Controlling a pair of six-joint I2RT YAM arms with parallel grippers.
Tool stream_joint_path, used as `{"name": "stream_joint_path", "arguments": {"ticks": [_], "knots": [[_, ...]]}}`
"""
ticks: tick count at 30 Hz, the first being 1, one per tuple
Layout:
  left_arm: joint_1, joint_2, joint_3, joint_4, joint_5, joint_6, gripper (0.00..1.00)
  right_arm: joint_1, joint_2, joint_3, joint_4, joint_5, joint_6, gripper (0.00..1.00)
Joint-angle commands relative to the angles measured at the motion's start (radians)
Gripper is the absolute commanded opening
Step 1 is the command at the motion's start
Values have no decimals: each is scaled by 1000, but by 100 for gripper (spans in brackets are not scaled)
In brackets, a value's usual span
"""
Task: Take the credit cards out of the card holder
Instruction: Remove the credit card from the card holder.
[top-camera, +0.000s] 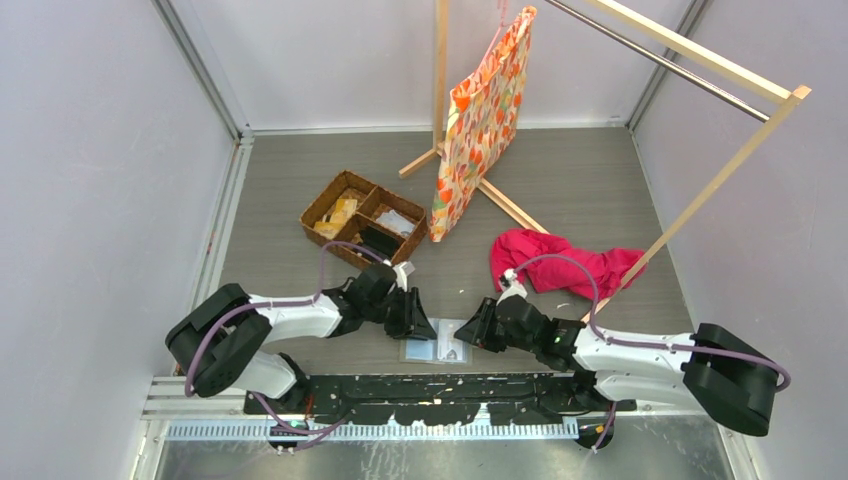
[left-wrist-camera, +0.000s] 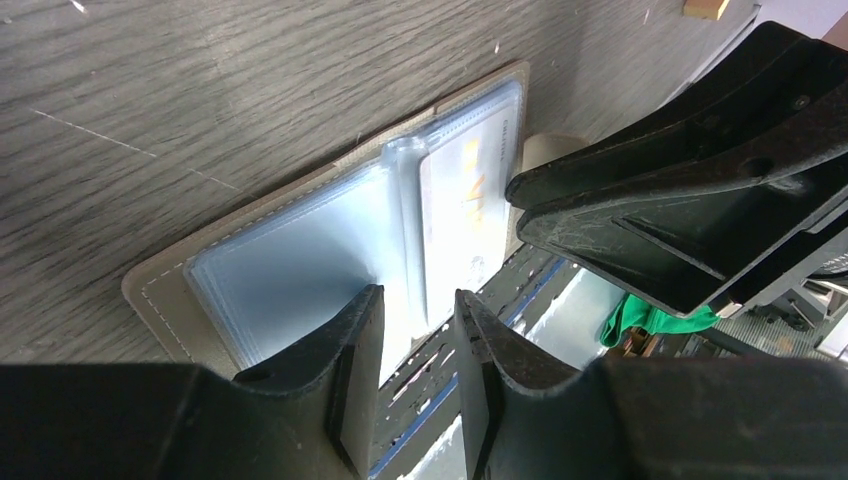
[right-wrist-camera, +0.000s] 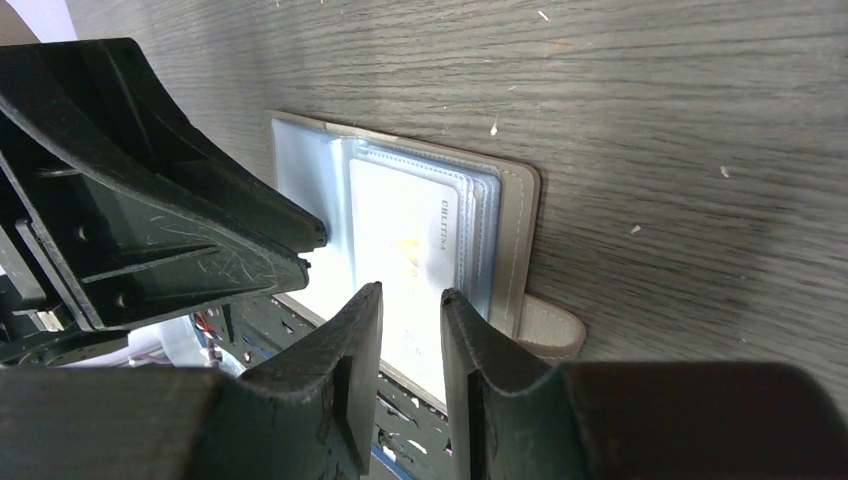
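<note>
Beneath the left claw (left-wrist-camera: 418, 300) lies the card holder (left-wrist-camera: 300, 240).

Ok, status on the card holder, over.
Left gripper and right gripper slightly open, over opened card holder. Credit card inside, not out. Nothing blocking.

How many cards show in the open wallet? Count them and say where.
1: a whitish card in the right-hand sleeve of the open wallet. Others may hide in the stacked sleeves beneath it.
</note>
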Motion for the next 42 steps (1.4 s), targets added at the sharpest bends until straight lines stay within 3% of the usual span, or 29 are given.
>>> {"name": "stream_joint_path", "arguments": {"ticks": [1,17,22,27,42], "knots": [[-3,23,10,15,-3,28,33,5,28,-1,59,11,-3,33],[-3,67,-6,78,-3,1,26,10,128,-10,149,-13,6,33],[-3,72,-10,103,-3,-15,17,12,143,-9,162,-13,9,32],[-3,86,-18,126,8,-24,1,14,151,-10,168,-10,10,32],[32,-28,-56,-2,-21,33,0,14,171,-53,161,12,29,32]]}}
